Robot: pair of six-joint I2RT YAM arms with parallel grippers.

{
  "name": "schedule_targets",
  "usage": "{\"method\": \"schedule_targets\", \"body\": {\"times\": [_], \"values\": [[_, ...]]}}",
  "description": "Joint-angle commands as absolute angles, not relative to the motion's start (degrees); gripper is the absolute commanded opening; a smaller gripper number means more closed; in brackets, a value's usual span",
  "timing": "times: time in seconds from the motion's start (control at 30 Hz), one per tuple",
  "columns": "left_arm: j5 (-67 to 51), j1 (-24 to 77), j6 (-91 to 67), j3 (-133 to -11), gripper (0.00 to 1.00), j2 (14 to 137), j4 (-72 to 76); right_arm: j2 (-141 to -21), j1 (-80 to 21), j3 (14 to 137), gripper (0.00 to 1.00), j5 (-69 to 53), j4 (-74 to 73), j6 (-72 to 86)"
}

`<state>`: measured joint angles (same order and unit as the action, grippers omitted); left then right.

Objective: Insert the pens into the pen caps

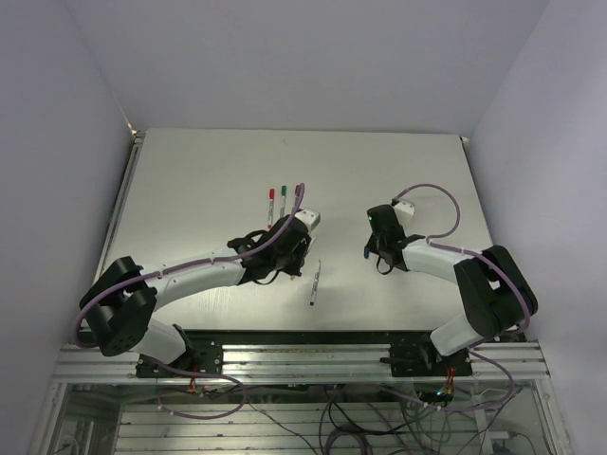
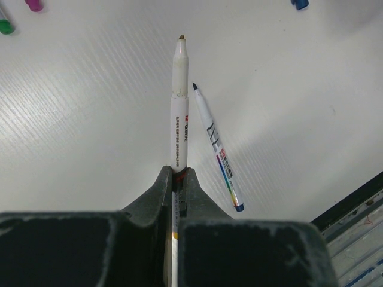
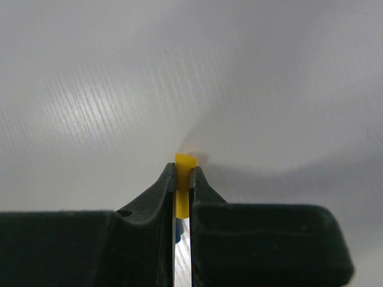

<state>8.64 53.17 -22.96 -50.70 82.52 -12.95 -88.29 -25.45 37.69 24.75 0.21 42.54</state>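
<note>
much bare matte white table toward far edge and both sides; tighter at centre, near three pens with red, green, purple ends, side by side. left gripper: reaches low over centre, clamps smooth white orange-tipped pen, tip pointing away. just beside, flat on table, not touching: blue-tipped pen. right gripper: bent inward, pinches stubby yellow cap.

Uncapped white stick pen with orange-brown tip: pinched between left jaws, pointing away. Uncapped blue-tipped white pen: flat on surface, just beside it. Stubby yellow plastic cap: pinched between right jaws.
</note>
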Motion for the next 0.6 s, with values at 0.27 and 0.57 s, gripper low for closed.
{"method": "schedule_targets", "body": {"times": [0.27, 0.57], "values": [[2.63, 52.70, -22.25, -49.70, 0.07, 82.25, -0.77, -71.62, -25.25, 36.40, 0.00, 24.43, 5.78, 36.64], [-10.20, 51.87, -26.27, -45.57, 0.07, 83.25, 18.06, -57.45, -25.22, 27.86, 0.00, 14.40, 20.50, 35.60]]}}
